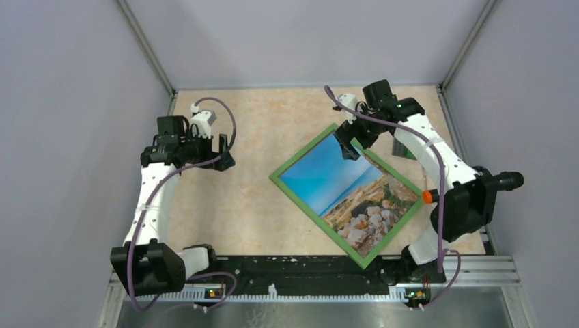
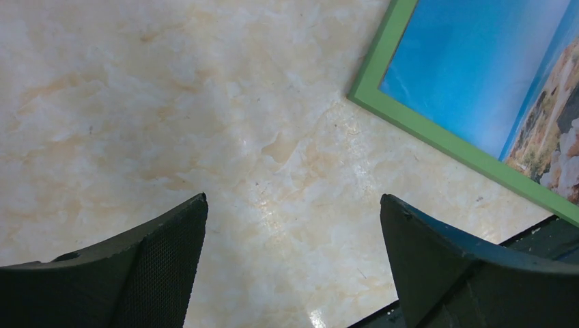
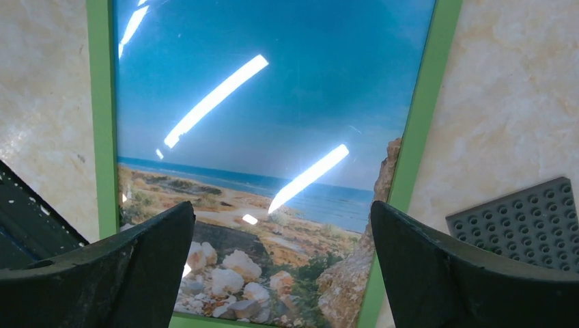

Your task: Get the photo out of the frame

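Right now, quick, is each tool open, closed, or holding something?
Left tool: open, empty, above the table beside the frame.
Right tool: open, empty, above the photo.

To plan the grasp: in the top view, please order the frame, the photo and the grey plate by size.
1. frame
2. photo, slightly smaller
3. grey plate, smallest, though only partly visible

Passage: bare table (image 1: 239, 198) is lying open between the left hand (image 2: 293, 198) and the frame (image 1: 314, 217).
Obstacles: a grey studded plate (image 3: 526, 222) is sitting just beside the frame's edge; enclosure walls (image 1: 68, 137) are closing in three sides.
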`<state>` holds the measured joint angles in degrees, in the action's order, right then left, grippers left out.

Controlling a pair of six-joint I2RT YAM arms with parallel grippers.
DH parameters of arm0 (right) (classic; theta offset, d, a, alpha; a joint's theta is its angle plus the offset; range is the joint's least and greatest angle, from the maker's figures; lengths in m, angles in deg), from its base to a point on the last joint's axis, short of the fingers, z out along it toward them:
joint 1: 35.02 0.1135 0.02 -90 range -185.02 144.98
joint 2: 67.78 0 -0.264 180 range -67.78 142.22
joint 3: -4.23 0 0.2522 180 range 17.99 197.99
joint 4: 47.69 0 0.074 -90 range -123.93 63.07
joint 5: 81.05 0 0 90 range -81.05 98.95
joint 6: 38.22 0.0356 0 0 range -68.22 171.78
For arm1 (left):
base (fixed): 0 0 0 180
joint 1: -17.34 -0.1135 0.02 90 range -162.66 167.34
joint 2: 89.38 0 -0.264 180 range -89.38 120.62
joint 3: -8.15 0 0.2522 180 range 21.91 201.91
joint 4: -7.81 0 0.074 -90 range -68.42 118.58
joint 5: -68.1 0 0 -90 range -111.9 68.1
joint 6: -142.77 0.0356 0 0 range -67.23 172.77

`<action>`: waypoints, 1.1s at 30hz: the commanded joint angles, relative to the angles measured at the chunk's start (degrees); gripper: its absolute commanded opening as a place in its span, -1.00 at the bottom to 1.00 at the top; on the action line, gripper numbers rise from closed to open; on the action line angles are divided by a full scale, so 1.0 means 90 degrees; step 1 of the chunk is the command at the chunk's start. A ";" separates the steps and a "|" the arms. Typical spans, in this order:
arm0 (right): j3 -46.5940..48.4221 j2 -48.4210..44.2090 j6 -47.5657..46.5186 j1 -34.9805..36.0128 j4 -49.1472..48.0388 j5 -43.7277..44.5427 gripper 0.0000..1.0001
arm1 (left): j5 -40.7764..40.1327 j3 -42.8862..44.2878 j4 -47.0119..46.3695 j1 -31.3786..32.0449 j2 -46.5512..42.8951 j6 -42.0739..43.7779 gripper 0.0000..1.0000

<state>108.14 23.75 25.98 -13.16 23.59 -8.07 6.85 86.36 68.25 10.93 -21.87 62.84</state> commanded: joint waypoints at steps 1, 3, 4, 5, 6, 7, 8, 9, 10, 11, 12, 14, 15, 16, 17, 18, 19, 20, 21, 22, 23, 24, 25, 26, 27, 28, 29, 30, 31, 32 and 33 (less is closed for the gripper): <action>-0.0291 -0.0265 0.0299 -0.0007 -0.0218 0.0220 0.98 | -0.0192 0.0151 -0.0408 0.0452 0.0191 0.0267 0.97; -0.0435 -0.0343 0.0458 -0.0007 -0.0247 0.0349 0.98 | -0.0247 0.0180 -0.0545 0.0680 0.0344 0.0431 0.97; -0.0503 -0.0396 0.0499 0.0001 -0.0283 0.0404 0.98 | -0.0246 0.0182 -0.0644 0.0928 0.0464 0.0451 0.97; -0.0573 -0.0448 0.0466 -0.0006 -0.0292 0.0422 0.98 | -0.0236 0.0183 -0.0715 0.1091 0.0603 0.0456 0.97; -0.0637 -0.0495 0.0440 -0.0003 -0.0288 0.0450 0.98 | -0.0247 0.0205 -0.0764 0.1262 0.0735 0.0458 0.97; -0.0669 -0.0508 0.0394 -0.0002 -0.0234 0.0447 0.98 | -0.0258 0.0226 -0.0884 0.1403 0.0900 0.0435 0.97; -0.0671 -0.0518 0.0328 -0.0007 -0.0150 0.0446 0.98 | -0.0234 0.0245 -0.0979 0.1564 0.1073 0.0391 0.97; -0.0662 -0.0520 0.0288 -0.0007 -0.0075 0.0471 0.98 | -0.0211 0.0282 -0.1041 0.1794 0.1242 0.0407 0.98; -0.0656 -0.0528 0.0262 -0.0008 -0.0027 0.0523 0.98 | -0.0242 0.0345 -0.1111 0.1978 0.1433 0.0414 0.97; -0.0664 -0.0533 0.0228 -0.0008 0.0021 0.0564 0.98 | -0.0301 0.0405 -0.1186 0.2184 0.1624 0.0409 0.97; -0.0677 -0.0552 0.0188 -0.0012 0.0061 0.0593 0.98 | -0.0412 0.0475 -0.1268 0.2386 0.1822 0.0403 0.97; -0.0699 -0.0574 0.0131 -0.0008 0.0123 0.0646 0.98 | -0.0735 0.0602 -0.1495 0.2720 0.2172 0.0324 0.97; -0.0702 -0.0578 0.0118 -0.0005 0.0146 0.0686 0.98 | -0.0840 0.0662 -0.1595 0.2846 0.2356 0.0314 0.97; -0.0704 -0.0575 0.0101 -0.0008 0.0180 0.0706 0.98 | -0.0990 0.0691 -0.1723 0.2974 0.2508 0.0264 0.97; -0.0710 -0.0575 0.0065 -0.0008 0.0217 0.0701 0.98 | -0.1202 0.0722 -0.1854 0.3078 0.2660 0.0180 0.97; -0.0720 -0.0582 0.0041 -0.0008 0.0240 0.0700 0.98 | -0.1414 0.0770 -0.1943 0.3186 0.2880 0.0112 0.97; -0.0749 -0.0585 0.0031 -0.0008 0.0249 0.0708 0.98 | -0.1556 0.0833 -0.1979 0.3297 0.3041 0.0074 0.98; -0.0771 -0.0596 0.0027 -0.0008 0.0247 0.0730 0.98 | -0.1723 0.0933 -0.1978 0.3402 0.3220 0.0081 0.97; -0.0803 -0.0593 0.0019 -0.0008 0.0240 0.0746 0.98 | -0.1922 0.1061 -0.1913 0.3512 0.3404 0.0090 0.97; -0.0836 -0.0607 0.0000 -0.0007 0.0236 0.0764 0.98 | -0.2054 0.1205 -0.1822 0.3609 0.3584 0.0113 0.97; -0.0880 -0.0622 -0.0020 -0.0008 0.0223 0.0781 0.98 | -0.2133 0.1313 -0.1755 0.3680 0.3743 0.0132 0.97; -0.0936 -0.0633 -0.0026 -0.0008 0.0192 0.0806 0.98 | -0.2262 0.1384 -0.1748 0.3731 0.3884 0.0121 0.98; -0.0974 -0.0630 -0.0031 -0.0015 0.0160 0.0844 0.98 | -0.2312 0.1436 -0.1749 0.3760 0.4029 0.0113 0.97; -0.1004 -0.0632 -0.0033 -0.0009 0.0136 0.0878 0.98 | -0.2335 0.1490 -0.1741 0.3777 0.4149 0.0149 0.97; -0.1035 -0.0617 -0.0038 -0.0013 0.0128 0.0901 0.98 | -0.2399 0.1543 -0.1723 0.3791 0.4256 0.0184 0.97; -0.1054 -0.0608 -0.0043 -0.0017 0.0133 0.0910 0.98 | -0.2445 0.1607 -0.1686 0.3806 0.4368 0.0194 0.97; -0.1063 -0.0603 -0.0046 -0.0025 0.0132 0.0905 0.98 | -0.2450 0.1666 -0.1628 0.3808 0.4466 0.0207 0.97; -0.1079 -0.0598 -0.0057 -0.0041 0.0133 0.0897 0.98 | -0.2480 0.1709 -0.1558 0.3808 0.4554 0.0217 0.97; -0.1092 -0.0586 -0.0066 -0.0062 0.0124 0.0888 0.98 | -0.2522 0.1731 -0.1532 0.3808 0.4637 0.0216 0.97; -0.1097 -0.0576 -0.0067 -0.0079 0.0115 0.0873 0.98 | -0.2555 0.1752 -0.1496 0.3804 0.4705 0.0235 0.97; -0.1105 -0.0566 -0.0084 -0.0106 0.0113 0.0844 0.98 | -0.2635 0.1760 -0.1467 0.3808 0.4765 0.0262 0.97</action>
<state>98.33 20.38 26.22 -13.46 25.40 -0.59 -13.76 99.64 54.35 45.31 19.39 64.72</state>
